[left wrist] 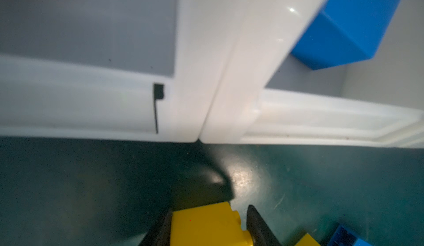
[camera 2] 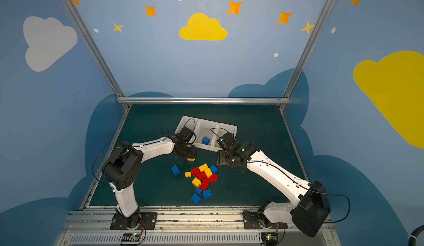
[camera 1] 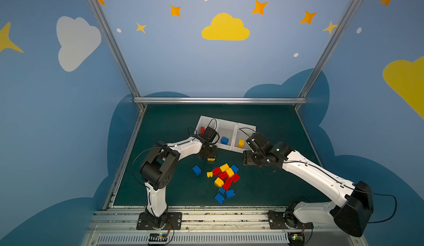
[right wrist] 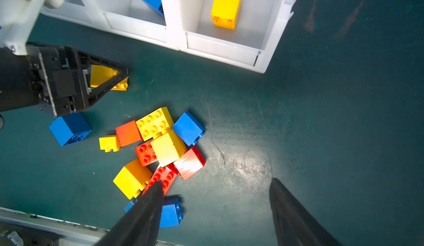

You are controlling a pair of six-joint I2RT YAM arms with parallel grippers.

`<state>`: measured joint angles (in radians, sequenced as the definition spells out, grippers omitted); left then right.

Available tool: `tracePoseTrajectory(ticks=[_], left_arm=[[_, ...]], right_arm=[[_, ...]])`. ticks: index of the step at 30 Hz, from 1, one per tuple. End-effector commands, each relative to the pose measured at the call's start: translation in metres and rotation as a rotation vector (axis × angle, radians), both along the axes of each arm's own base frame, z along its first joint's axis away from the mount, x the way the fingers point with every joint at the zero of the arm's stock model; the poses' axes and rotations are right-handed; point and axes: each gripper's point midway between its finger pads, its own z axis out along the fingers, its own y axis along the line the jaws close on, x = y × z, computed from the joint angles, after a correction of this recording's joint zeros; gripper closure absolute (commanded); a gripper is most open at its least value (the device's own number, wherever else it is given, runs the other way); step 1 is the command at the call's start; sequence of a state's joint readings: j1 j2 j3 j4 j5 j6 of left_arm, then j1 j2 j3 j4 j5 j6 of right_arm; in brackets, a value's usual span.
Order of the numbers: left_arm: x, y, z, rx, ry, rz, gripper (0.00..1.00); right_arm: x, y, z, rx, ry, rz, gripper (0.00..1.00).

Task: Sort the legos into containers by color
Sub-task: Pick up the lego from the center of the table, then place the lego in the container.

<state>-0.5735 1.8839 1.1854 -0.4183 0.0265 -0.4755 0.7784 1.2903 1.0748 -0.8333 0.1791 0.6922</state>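
While right fingers (right wrist: 146,210) hover spread, left fingers (left wrist: 160,230), arm (camera 1: 183,146) stretched forward, pinch a yellow brick (left wrist: 202,224)

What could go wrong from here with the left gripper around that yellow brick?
The left gripper straddles the yellow brick close to the bin wall; lifting might snag it. The yellow bin sits by the right arm, so carrying the brick there could bump the arms.
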Motion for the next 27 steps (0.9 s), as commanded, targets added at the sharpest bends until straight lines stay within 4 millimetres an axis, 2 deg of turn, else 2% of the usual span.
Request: tracePoseTrajectory(ticks=[1, 7, 15, 21, 27], left_arm=[[-0.005, -0.01, 0.013, -0.026, -0.007, -0.042, 0.51], [0.008, -0.047, 0.055, -0.059, -0.111, -0.128, 0.51], [0.039, -0.115, 0.102, -0.172, -0.206, -0.232, 0.51], [0.067, -0.161, 0.112, -0.211, -0.236, -0.292, 0.51], [0.086, -0.185, 0.096, -0.205, -0.223, -0.32, 0.47]], right_arm=[[-0.003, -0.01, 0.003, -0.013, -0.01, -0.026, 0.27], [-0.007, -0.027, 0.012, -0.035, -0.058, -0.045, 0.28], [-0.011, -0.051, 0.025, -0.002, -0.211, -0.062, 0.29], [-0.021, -0.067, 0.029, 0.007, -0.235, -0.088, 0.29], [-0.026, -0.068, 0.024, 0.007, -0.213, -0.087, 0.29]])
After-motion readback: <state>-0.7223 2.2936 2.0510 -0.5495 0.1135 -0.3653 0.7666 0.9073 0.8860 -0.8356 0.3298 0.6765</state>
